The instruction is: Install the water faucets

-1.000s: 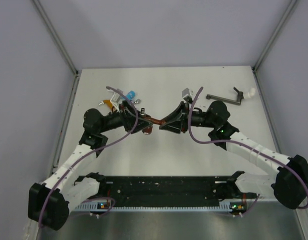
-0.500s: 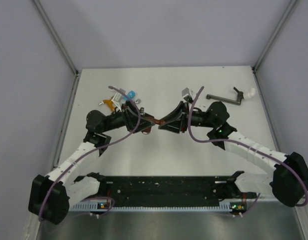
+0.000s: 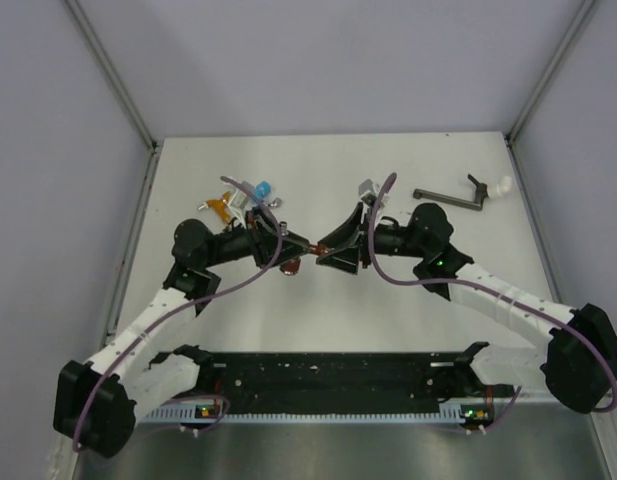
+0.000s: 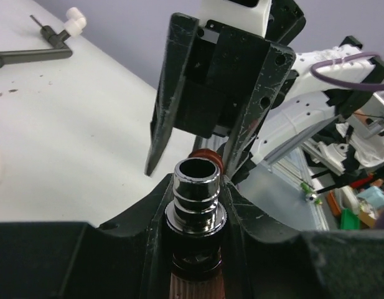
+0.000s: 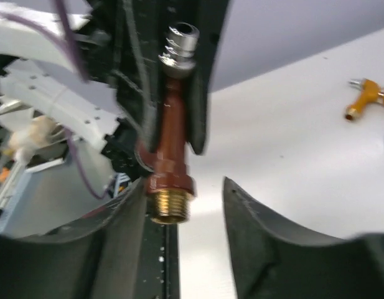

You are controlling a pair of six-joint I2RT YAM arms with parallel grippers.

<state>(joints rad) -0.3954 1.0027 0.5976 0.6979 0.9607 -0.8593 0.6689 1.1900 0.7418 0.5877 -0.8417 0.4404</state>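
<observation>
My left gripper (image 3: 280, 250) is shut on the dark red-brown water faucet (image 3: 304, 245) and holds it above the table. In the left wrist view its silvery tip (image 4: 195, 190) sticks out between my left fingers (image 4: 142, 218). My right gripper (image 3: 335, 246) is open, its jaws spread on either side of the faucet's brass threaded end (image 5: 170, 208); the left finger (image 5: 117, 224) is right beside it. An orange faucet (image 3: 225, 207), a light blue one (image 3: 260, 190) and a grey one (image 3: 369, 188) lie on the table behind the grippers.
A dark pipe (image 3: 450, 195) with a small white elbow fitting (image 3: 502, 185) lies at the back right; both also show in the left wrist view (image 4: 30, 55). The orange faucet shows in the right wrist view (image 5: 366, 96). A black rail (image 3: 328, 380) runs along the near edge.
My right gripper has opened and let go of the red-brown faucet, which it gripped before. The left gripper has just closed on the faucet, which is in about the same place.
</observation>
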